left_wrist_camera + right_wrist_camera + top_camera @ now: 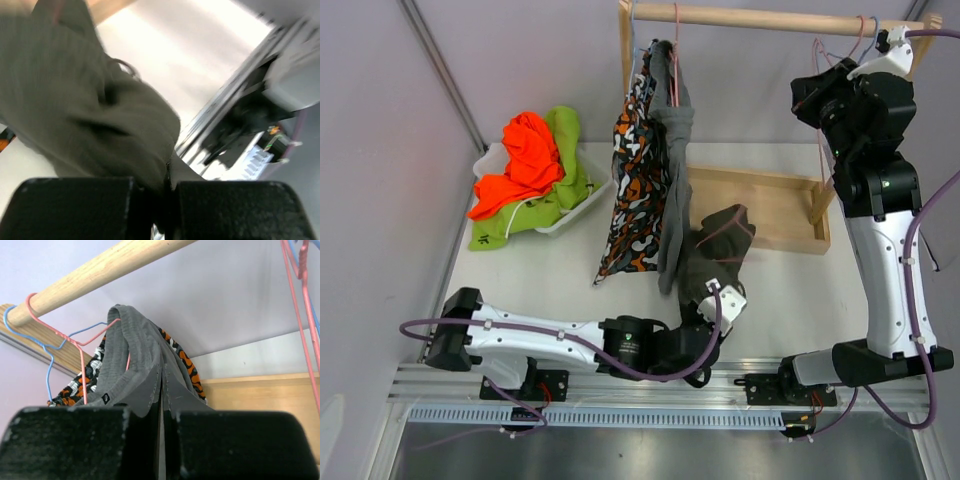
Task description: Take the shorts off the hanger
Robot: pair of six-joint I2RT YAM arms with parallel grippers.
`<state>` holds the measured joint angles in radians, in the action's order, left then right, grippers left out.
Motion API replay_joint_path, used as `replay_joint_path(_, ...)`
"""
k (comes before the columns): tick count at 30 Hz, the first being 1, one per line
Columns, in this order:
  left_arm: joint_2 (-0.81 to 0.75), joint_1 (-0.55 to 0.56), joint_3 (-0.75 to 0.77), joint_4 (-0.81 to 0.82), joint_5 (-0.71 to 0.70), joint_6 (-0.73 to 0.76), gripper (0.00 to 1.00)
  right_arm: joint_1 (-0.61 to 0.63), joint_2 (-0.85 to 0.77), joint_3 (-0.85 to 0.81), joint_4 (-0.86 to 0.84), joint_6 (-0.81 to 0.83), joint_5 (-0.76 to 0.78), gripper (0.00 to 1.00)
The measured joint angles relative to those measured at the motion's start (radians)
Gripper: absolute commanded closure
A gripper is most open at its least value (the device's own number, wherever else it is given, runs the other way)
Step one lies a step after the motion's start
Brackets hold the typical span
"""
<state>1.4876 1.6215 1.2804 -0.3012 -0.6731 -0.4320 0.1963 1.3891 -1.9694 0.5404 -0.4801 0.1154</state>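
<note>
Camouflage shorts (635, 170) and dark grey shorts (672, 150) hang on wire hangers from the wooden rod (760, 18); both also show in the right wrist view, grey (135, 355) and camouflage (185, 365). A second pair of dark grey shorts (718, 250) is bunched low over the table with a pink hanger wire across it. My left gripper (722, 297) is shut on this pair (90, 100); the cloth runs between the fingers (167, 200). My right gripper (807, 95) is shut and empty (161, 405), raised near the rod's right end, apart from the hanging shorts.
Lime green shorts (565, 180) and orange shorts (525, 160) lie in a white tray (582, 205) at the back left. An empty pink hanger and an empty blue hanger hang at the rod's right end. The rack's wooden base (770, 205) lies behind the held shorts.
</note>
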Motion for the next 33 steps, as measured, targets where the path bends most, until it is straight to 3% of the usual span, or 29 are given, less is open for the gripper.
replay_joint_path(10, 0.02, -0.114, 0.007, -0.003, -0.019, 0.006, 1.0, 0.006, -0.142, 0.143, 0.017, -0.048, -0.054, 0.98)
replay_joint_path(11, 0.02, -0.128, 0.007, 0.006, -0.019, 0.006, 1.0, 0.008, -0.158, 0.151, 0.033, -0.05, -0.069, 0.87)
replay_joint_path(12, 0.02, -0.137, 0.006, 0.008, -0.019, 0.005, 1.0, 0.013, -0.173, 0.153, 0.06, -0.05, -0.097, 0.41)
replay_joint_path(13, 0.02, -0.141, 0.002, 0.009, -0.019, 0.003, 1.0, 0.018, -0.184, 0.153, 0.089, -0.048, -0.122, 0.24)
replay_joint_path(15, 0.02, -0.142, -0.01, 0.007, -0.019, -0.008, 1.0, 0.032, -0.195, 0.153, 0.168, -0.019, -0.168, 0.04)
replay_joint_path(17, 0.02, -0.141, -0.032, -0.002, -0.021, -0.031, 1.0, 0.043, -0.201, 0.186, 0.224, 0.014, -0.195, 0.0)
replay_joint_path(27, -0.153, -0.14, -0.317, -0.124, -0.026, -0.226, 1.0, 0.008, -0.213, 0.812, 0.277, 0.07, -0.239, 0.01)
replay_joint_path(33, -0.343, -0.16, -0.385, -0.194, -0.033, -0.291, 1.0, -0.011, -0.209, 0.966, 0.278, 0.074, -0.242, 0.01)
